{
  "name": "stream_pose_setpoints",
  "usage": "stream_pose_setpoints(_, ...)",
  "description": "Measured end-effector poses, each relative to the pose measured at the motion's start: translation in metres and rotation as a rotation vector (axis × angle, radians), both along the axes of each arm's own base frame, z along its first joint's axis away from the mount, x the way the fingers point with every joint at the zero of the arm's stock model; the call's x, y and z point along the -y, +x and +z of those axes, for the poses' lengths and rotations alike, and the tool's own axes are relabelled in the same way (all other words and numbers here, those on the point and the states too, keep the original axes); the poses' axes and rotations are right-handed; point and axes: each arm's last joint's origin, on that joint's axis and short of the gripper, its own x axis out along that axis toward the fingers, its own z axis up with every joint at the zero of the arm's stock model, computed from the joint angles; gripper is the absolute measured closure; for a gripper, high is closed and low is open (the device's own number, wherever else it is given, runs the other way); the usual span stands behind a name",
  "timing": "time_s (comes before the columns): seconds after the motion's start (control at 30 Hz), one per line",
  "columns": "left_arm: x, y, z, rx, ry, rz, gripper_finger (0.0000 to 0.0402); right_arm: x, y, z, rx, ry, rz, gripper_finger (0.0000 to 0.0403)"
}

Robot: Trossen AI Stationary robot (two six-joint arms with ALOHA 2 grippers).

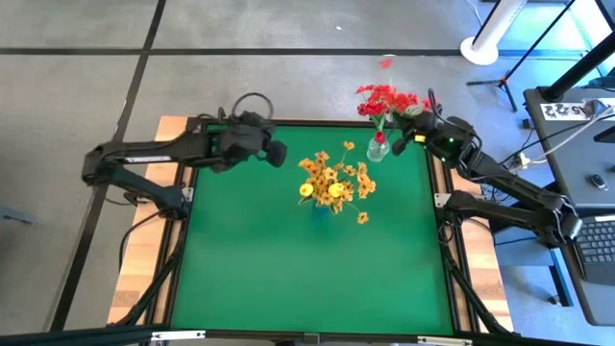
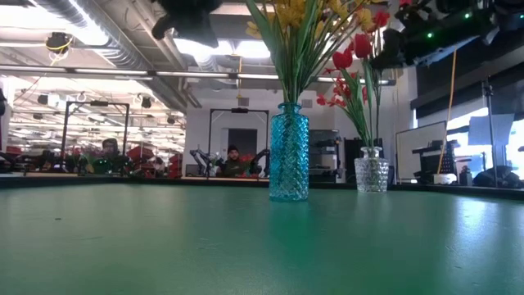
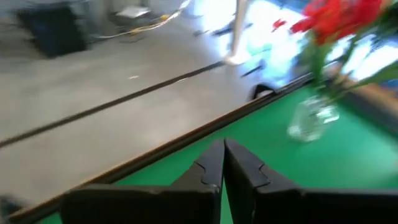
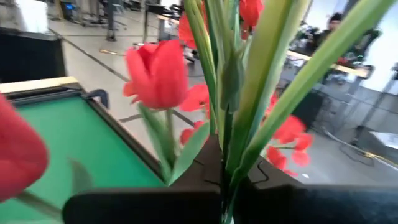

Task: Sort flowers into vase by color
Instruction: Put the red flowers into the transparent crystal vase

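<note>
While left fingers [image 3: 222, 163] press together | right fingers [image 4: 225, 180] pinch red flowers' [image 4: 157, 73] stems.

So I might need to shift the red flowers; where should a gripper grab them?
Grip the red flowers on the thin green stems just above the clear vase, coming level from the right side. The stems stand upright and bunched there; the blooms up top spread wide.

Two dark arms, black cables
</note>
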Motion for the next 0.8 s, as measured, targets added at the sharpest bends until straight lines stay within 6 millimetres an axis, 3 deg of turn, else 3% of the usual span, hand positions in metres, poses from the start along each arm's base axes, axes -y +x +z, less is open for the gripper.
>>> stream_pose_setpoints(0.27,0.006,-0.020,-0.041,0.207,0.002,-0.095,0.0399,0.005,0.005,-0.020,-0.009,0.014,0.006,0.0402)
stream_pose_setpoints(0.53,0.013,-0.024,-0.074,0.137,-0.028,-0.113,0.0399,0.007,0.008,-0.040,-0.051,0.083,0.013,0.0397)
stream_pose_setpoints(0.67,0.013,-0.025,-0.079,0.129,-0.035,-0.109,0.0399,0.008,0.008,-0.047,-0.079,0.106,0.012,0.0365)
stream_pose_setpoints(0.8,0.013,-0.025,-0.079,0.129,-0.037,-0.111,0.0399,0.008,0.007,-0.046,-0.077,0.099,-0.013,0.0309)
